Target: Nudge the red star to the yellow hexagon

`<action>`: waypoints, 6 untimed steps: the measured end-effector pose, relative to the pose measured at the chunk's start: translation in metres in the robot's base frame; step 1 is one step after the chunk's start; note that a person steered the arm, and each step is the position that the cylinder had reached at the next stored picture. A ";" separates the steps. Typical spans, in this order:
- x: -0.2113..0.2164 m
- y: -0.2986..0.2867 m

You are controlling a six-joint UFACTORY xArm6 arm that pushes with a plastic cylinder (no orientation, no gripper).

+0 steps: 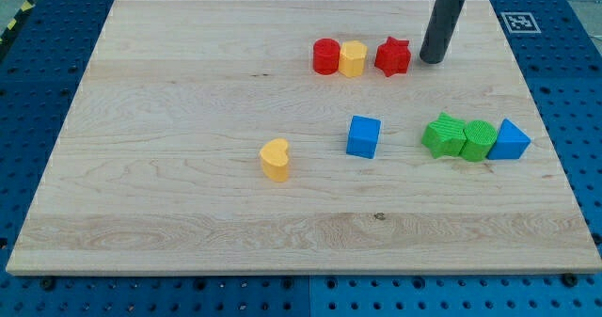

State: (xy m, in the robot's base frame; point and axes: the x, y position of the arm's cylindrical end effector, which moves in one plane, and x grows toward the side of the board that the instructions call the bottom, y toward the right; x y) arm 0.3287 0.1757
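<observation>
The red star (392, 56) lies near the worktop's (188, 91) top edge, its points showing no clear long axis. Just to its left stands the yellow hexagon (352, 59), touching a red cylinder (325, 56) beyond it; nothing lies between star and hexagon. My tip (432, 60) sits just right of the star, the rod pointing straight down. There is no gripper.
</observation>
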 end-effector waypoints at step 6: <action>0.002 -0.022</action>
